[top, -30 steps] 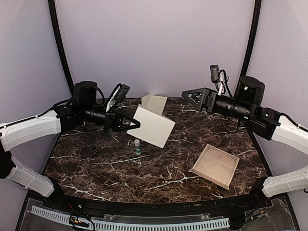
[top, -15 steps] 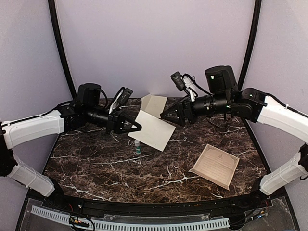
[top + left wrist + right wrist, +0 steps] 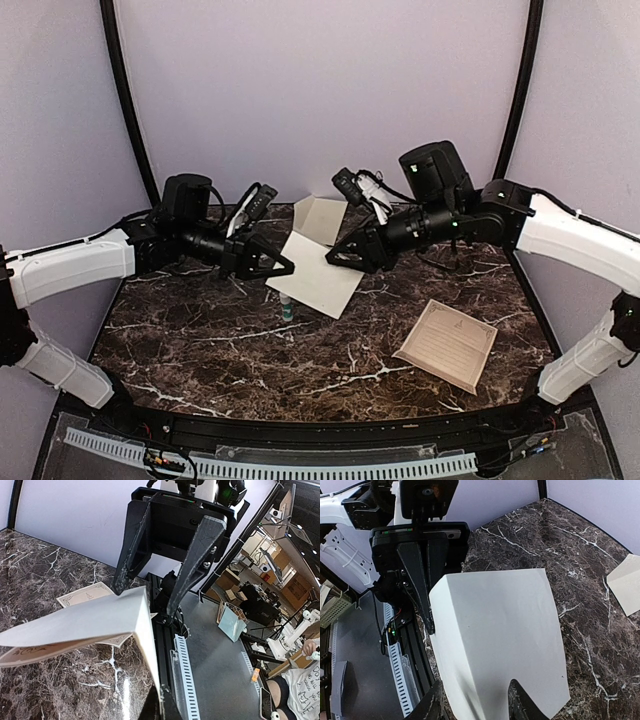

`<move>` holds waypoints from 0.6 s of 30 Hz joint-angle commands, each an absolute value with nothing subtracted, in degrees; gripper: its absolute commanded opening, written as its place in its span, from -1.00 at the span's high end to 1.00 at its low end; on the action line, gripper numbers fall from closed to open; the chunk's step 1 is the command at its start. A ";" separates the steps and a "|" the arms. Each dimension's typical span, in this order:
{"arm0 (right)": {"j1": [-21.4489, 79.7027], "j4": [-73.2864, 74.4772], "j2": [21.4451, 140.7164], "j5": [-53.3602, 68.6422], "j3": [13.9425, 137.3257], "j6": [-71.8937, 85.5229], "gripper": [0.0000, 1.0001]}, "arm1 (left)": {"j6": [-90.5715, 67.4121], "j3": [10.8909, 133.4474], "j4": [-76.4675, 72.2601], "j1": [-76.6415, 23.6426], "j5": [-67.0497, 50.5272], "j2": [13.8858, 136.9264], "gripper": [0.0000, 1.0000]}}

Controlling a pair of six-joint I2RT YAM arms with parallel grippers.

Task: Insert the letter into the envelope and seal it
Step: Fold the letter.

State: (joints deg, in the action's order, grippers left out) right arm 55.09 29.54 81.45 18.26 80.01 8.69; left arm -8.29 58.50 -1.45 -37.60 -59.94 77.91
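Right jaws have swung in from 3 o'clock, narrowing, and now stand part-open astride the folded letter at its 3 o'clock edge. Left jaws pinch its 9 o'clock edge, holding it above the desk (image 3: 200, 340). Another sheet (image 3: 447, 345) lies flat at 4 o'clock.
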 commanded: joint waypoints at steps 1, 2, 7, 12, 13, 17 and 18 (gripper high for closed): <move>55.63 29.11 82.25 19.82 82.00 7.95 0.20 | -8.22 59.42 -1.69 -37.67 -62.86 77.80 1.00; 55.63 29.11 82.42 20.12 82.07 7.84 0.20 | -8.21 59.37 -1.72 -37.73 -62.90 77.75 1.00; 55.70 29.61 83.58 22.01 83.41 7.80 0.20 | -8.18 59.40 -1.85 -37.88 -63.59 77.85 1.00; 55.80 27.94 83.52 23.80 82.61 8.75 0.41 | -8.14 59.37 -1.77 -37.87 -63.48 77.75 1.00; 55.74 27.67 83.50 24.18 82.47 8.91 0.47 | -8.10 59.34 -1.76 -37.88 -63.46 77.71 1.00; 55.77 27.51 83.37 24.68 82.66 9.18 0.69 | -8.10 59.41 -1.68 -37.88 -63.36 77.53 1.00; 55.76 27.51 83.35 24.77 82.74 9.22 0.73 | -8.14 59.39 -1.67 -37.88 -63.28 77.48 1.00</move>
